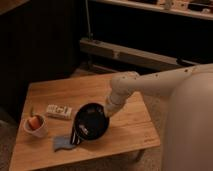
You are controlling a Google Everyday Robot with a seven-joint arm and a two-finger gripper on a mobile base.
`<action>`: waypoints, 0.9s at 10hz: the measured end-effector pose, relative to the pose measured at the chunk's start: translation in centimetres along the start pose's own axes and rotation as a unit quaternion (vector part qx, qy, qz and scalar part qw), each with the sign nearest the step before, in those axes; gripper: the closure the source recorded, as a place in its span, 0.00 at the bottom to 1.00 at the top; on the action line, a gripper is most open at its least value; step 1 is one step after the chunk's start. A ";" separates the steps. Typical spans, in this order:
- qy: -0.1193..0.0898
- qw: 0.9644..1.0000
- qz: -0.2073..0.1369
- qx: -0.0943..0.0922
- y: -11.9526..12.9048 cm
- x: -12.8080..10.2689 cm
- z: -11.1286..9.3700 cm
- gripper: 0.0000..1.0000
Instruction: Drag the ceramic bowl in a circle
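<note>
The ceramic bowl (90, 122), black, glossy and shallow, is held up over the wooden table (130, 125) near its front edge. It seems tipped slightly, with its left side over the dark slim object. My gripper (108, 111) reaches down from the white arm (150, 82) and is shut on the bowl's right rim. The fingertips are hidden against the dark rim.
A small pale cup (36, 125) with orange contents stands at the table's left front. A white packet (59, 111) lies behind the bowl's left side. A blue cloth (62, 143) and a dark slim object (75, 136) sit below the bowl's left edge. The robot's white body (187, 130) fills the right.
</note>
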State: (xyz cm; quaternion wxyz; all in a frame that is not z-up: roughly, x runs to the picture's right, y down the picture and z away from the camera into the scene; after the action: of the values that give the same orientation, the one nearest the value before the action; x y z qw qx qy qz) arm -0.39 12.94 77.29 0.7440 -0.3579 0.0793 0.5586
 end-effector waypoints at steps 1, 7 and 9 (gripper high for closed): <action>0.003 1.000 -0.006 -0.002 0.4 -0.4 0.4 0.86; 0.023 0.999 0.026 -0.012 -2.8 -5.1 3.8 0.86; 0.023 0.997 0.066 -0.015 -5.7 -8.6 4.7 0.86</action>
State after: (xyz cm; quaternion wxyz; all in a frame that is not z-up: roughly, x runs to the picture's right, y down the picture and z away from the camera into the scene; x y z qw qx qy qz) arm 0.17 8.47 87.69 0.6978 -0.3759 0.1117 0.5994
